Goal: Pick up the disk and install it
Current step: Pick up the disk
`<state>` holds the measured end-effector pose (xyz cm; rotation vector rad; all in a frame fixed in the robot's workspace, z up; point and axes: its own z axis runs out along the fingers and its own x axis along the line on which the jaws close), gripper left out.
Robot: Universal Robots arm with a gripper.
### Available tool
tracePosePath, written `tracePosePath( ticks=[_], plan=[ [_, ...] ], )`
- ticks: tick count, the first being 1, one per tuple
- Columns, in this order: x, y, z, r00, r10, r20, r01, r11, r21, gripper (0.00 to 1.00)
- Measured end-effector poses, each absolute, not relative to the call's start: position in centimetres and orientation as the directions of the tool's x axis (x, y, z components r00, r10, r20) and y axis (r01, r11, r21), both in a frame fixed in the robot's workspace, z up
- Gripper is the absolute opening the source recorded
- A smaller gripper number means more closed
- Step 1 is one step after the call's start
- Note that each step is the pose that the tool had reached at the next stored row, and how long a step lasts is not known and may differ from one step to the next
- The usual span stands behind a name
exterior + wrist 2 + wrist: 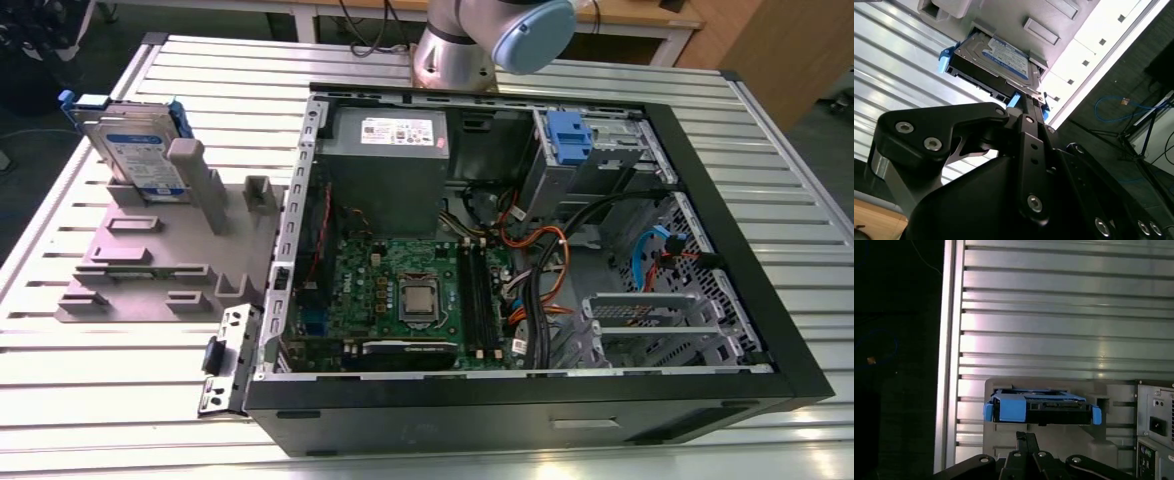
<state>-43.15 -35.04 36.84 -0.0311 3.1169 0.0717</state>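
Nearest the wrist, the gripper (1027, 437) has its fingers (1031, 442) drawn close together with nothing between them, and they are clear of everything. Straight ahead of the tips, in both wrist views, lies the disk (1041, 407), with a strip of the grey holder (1054, 437) showing between tips and drive in the first of them, so the two are apart. In the first wrist view the drive is seen end-on. Its thin edge faces the gripper, and its blue frame (1009, 407) caps both ends of that edge. I judge that the fingers' opening line runs along this broad edge, from one blue end to the other, and not across the drive's thin side (a grasp would turn on that alignment). In the second wrist view the labelled face (1004, 52) slants away from the gripper, so the long axis points away from the tips, down into the holder. In the exterior view the disk (134, 150) stands on end in its slot at that view's left, long axis rising out of the holder (147, 250), outside the open computer case (534, 405). The holder sits on the slatted metal table (80, 400), just beside the case wall. Farther off inside the case, a bay with a blue latch (567, 135) sits beside the grey box with the white sticker (387, 140). By this showing the disk is not yet picked up.
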Motion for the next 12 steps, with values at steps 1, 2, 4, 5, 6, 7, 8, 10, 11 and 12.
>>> tracePosePath(
  ticks=[1, 2, 4, 5, 6, 7, 8, 10, 11, 12],
  plan=[
    [-43.15, -35.04, 36.84, -1.0, -0.02, -0.024, -0.021, 0.999, 0.046, 0.11],
    [-43.15, -35.04, 36.84, -0.999, -0.02, -0.024, -0.022, 0.999, 0.046, 0.11],
    [-43.15, -35.04, 36.84, -0.999, -0.021, -0.024, -0.022, 0.999, 0.046, 0.11],
    [-43.15, -35.04, 36.84, -0.999, -0.021, -0.024, -0.022, 0.999, 0.046, 0.11],
    [-43.15, -35.04, 36.84, -0.999, -0.021, -0.024, -0.022, 0.999, 0.046, 0.11],
    [-43.15, -35.04, 36.84, -0.999, -0.021, -0.024, -0.022, 0.999, 0.046, 0.11],
    [-43.15, -35.04, 36.84, -0.999, -0.021, -0.024, -0.022, 0.999, 0.046, 0.11],
    [-43.15, -35.04, 36.84, -0.999, -0.021, -0.024, -0.022, 0.999, 0.046, 0.11],
    [-43.15, -35.04, 36.84, -0.999, -0.021, -0.024, -0.022, 0.999, 0.046, 0.11],
    [-43.15, -35.04, 36.84, -0.999, -0.021, -0.024, -0.022, 0.999, 0.046, 0.11]
  ],
)
